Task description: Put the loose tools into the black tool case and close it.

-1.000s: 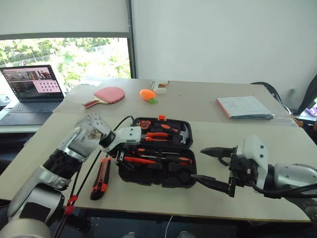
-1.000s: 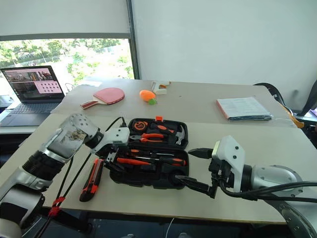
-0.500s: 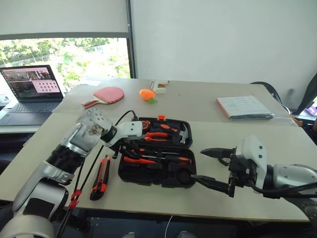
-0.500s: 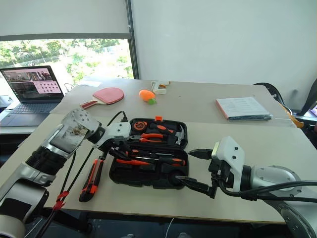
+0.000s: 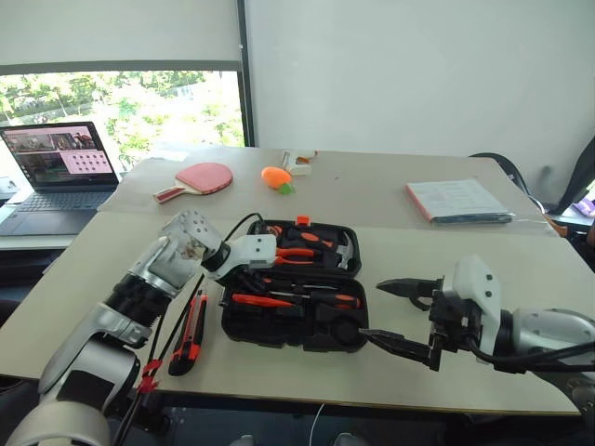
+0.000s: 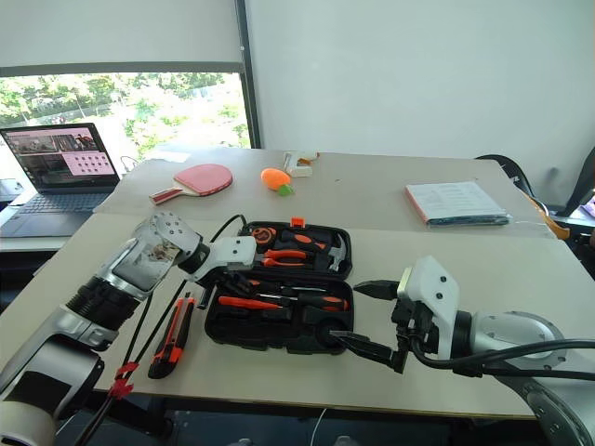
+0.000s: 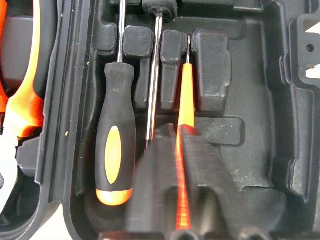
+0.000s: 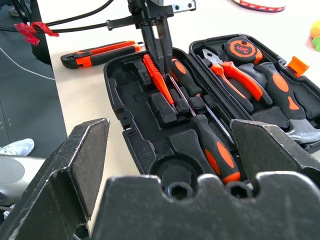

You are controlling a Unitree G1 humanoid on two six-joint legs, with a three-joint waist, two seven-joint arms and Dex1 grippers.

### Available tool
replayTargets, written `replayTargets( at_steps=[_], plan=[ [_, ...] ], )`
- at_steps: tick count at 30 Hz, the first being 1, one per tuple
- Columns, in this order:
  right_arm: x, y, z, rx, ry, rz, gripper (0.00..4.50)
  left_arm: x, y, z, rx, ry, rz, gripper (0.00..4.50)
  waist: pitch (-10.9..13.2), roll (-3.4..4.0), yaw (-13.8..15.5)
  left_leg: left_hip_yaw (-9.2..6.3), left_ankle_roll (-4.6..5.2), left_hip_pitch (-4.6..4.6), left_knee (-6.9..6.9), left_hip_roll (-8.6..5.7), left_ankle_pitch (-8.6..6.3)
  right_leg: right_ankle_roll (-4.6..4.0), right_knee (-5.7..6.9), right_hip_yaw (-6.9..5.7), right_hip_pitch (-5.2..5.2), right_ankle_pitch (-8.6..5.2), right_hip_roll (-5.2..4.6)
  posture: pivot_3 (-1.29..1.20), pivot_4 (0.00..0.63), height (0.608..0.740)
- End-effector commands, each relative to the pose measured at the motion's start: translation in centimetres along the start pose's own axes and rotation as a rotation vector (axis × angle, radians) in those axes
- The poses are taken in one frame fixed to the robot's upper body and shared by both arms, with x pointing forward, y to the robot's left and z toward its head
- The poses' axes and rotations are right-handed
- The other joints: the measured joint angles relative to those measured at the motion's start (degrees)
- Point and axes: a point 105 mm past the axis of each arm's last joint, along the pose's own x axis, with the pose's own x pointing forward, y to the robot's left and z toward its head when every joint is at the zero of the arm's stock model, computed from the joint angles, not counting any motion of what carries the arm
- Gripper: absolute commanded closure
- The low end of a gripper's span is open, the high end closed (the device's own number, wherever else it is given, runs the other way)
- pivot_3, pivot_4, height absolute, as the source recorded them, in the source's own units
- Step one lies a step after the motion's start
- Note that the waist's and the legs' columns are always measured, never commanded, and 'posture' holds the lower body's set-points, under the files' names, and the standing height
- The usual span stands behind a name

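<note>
Where left gripper (image 7: 182, 165) blurs, slim orange screwdriver (image 7: 186, 105) half-hidden

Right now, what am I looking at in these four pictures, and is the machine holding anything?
This is a two-armed humanoid robot. The two wide pictures come from cameras in its head; the two close ones from a camera on each wrist. On the table lie an open black tool case, a utility knife beside it and a red paddle farther back. The left end effector reaches down to the slim orange screwdriver in the case; whether it grips is unclear. The right end effector hangs open, empty.
</note>
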Motion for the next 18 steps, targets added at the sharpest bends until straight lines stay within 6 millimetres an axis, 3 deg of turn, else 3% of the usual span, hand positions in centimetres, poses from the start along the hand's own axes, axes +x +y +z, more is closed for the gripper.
replayTargets(
  at_steps=[1,11,14,17,18],
  plan=[
    [-0.08,0.40,0.86,-0.050,-0.033,0.003,0.00,-0.61,0.23,0.95,0.041,-0.005,0.024,2.52,0.00,0.00,0.01,0.00,0.00,0.00,0.00,0.00,0.00,0.00,0.00,0.00,0.00,0.00,0.00,0.00,0.150,0.740],
    [-0.04,0.38,0.91,-0.049,-0.037,-0.002,0.00,-0.76,0.91,1.20,0.033,-0.013,0.051,2.52,0.00,0.00,0.01,-0.01,0.00,0.00,0.00,0.00,0.00,0.00,0.00,0.00,0.00,0.00,0.00,0.00,0.150,0.740],
    [0.00,0.36,0.87,-0.047,-0.037,-0.003,0.00,-1.10,0.96,1.32,0.025,-0.032,0.046,3.24,0.00,0.00,0.01,-0.01,0.00,0.00,0.00,0.00,0.00,0.00,0.00,0.00,0.00,0.00,0.00,0.00,0.150,0.740],
    [0.07,0.37,0.85,-0.045,-0.038,-0.002,0.00,-0.84,0.95,0.66,0.042,0.000,0.054,4.37,0.00,0.00,0.01,-0.01,0.00,0.00,0.00,0.00,0.00,0.00,0.00,0.00,0.00,0.00,0.00,0.00,0.150,0.740],
    [0.08,0.40,0.86,-0.045,-0.039,-0.002,0.00,-0.73,0.91,0.51,0.045,0.006,0.054,4.44,0.00,0.00,-0.01,0.00,0.00,0.00,0.00,0.00,0.00,0.00,0.00,0.00,0.00,0.00,0.00,0.00,0.150,0.740]
  ],
)
